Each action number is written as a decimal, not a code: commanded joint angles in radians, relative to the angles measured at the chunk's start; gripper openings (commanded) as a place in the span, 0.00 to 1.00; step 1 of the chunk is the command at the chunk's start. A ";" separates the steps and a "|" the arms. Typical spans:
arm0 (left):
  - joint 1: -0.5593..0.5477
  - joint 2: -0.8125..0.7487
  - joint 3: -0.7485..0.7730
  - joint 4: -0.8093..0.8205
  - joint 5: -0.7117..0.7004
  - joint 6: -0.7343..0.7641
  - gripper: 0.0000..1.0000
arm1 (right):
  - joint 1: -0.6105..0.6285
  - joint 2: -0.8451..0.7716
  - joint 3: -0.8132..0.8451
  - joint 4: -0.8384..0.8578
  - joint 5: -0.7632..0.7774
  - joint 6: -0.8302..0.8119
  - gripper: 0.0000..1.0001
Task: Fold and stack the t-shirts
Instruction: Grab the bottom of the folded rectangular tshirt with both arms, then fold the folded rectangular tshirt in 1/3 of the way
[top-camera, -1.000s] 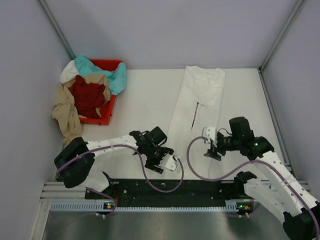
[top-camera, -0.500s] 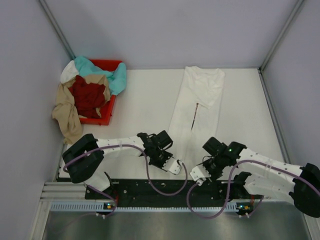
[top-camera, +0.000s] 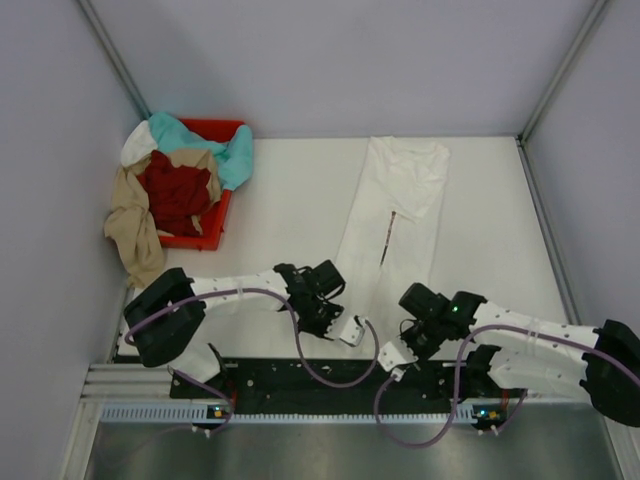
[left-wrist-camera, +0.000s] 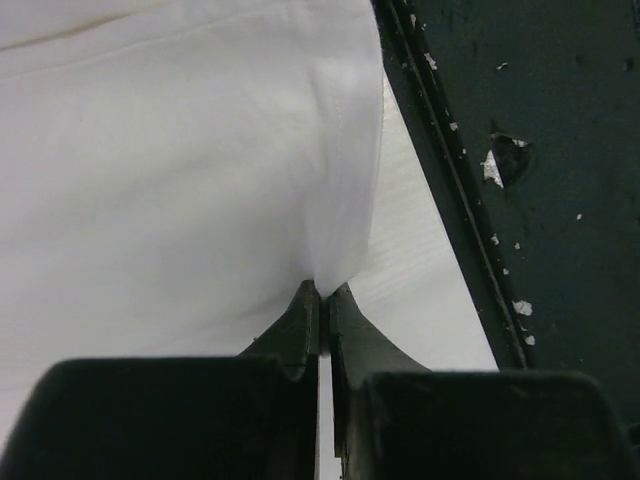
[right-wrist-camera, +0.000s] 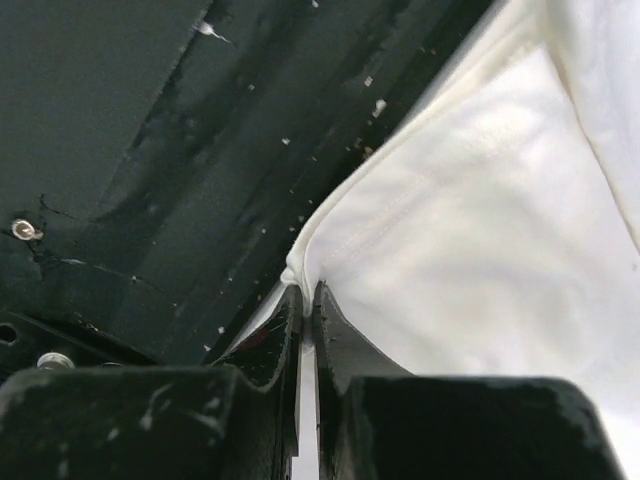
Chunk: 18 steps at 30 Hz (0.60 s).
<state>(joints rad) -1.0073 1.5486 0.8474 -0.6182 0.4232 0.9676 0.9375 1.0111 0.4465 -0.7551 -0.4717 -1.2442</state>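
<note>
Where spread along the pale worktop (top-camera: 290, 200), lies as a long narrow strip: white cloth t-shirt (top-camera: 400, 195), folded lengthwise, right of centre. Collar end toward the far edge, hem end toward the near edge. Marked halfway down with a thin dark line (top-camera: 388, 240) along the fold.

Held at the near hem from both sides. At the near left corner of the strip, clamped by the left gripper (top-camera: 330, 318), black fingers (left-wrist-camera: 300, 322) pressed together on a raised fold of the white cloth. Seen from the left wrist as a ridge of fabric standing up out of the tips. At the near right corner, clamped by the right gripper (top-camera: 408, 335), fingers (right-wrist-camera: 335, 325) closed tight on the hem edge. Pulled up there just beside the scuffed black base plate (right-wrist-camera: 120, 120) running along the near edge.

Heaped in and over the red plastic bin (top-camera: 215, 228) at the far left corner: a teal tee (top-camera: 237, 155), a dark red tee (top-camera: 175, 190), a cream tee (top-camera: 135, 147) at the far left of the pile. Draped over the bin's left side and down onto the worktop: a tan tee (top-camera: 130, 228). All well apart from the white strip.
</note>
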 joint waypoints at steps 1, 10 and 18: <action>0.048 -0.068 0.080 -0.089 0.043 -0.107 0.00 | -0.043 -0.051 0.047 0.017 0.068 0.115 0.00; 0.254 0.099 0.447 -0.146 0.058 -0.279 0.00 | -0.408 -0.069 0.179 0.258 -0.030 0.268 0.00; 0.309 0.342 0.795 -0.160 -0.026 -0.320 0.00 | -0.675 0.141 0.271 0.588 -0.111 0.529 0.00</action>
<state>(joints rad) -0.6941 1.8042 1.5021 -0.7708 0.4381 0.6941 0.3531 1.0462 0.6300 -0.3687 -0.5159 -0.8749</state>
